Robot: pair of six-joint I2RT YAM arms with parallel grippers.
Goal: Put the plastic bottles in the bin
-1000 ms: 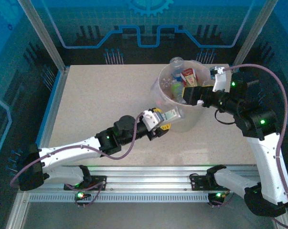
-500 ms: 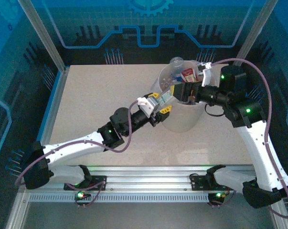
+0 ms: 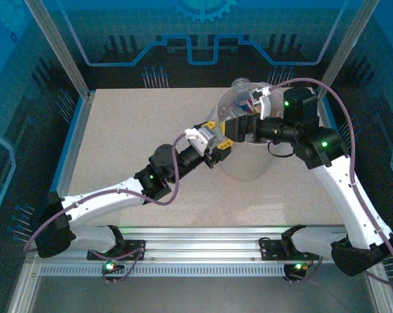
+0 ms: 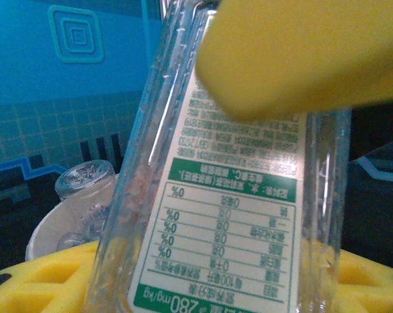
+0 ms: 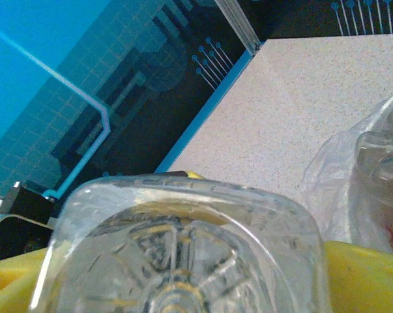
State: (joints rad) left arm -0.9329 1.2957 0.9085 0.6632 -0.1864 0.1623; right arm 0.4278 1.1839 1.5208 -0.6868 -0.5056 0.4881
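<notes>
A robot lab cell: aluminium frame posts, blue circuit-pattern wall panels, a slotted mounting rail.

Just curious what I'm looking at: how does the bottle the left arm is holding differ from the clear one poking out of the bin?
The held bottle wears a white and green printed label; the bin's bottle shows bare clear plastic. The held bottle is pinched in the left gripper by the rim of the bin; the bin's bottle sits inside, its end poking above the rim. Both are clear plastic.
</notes>
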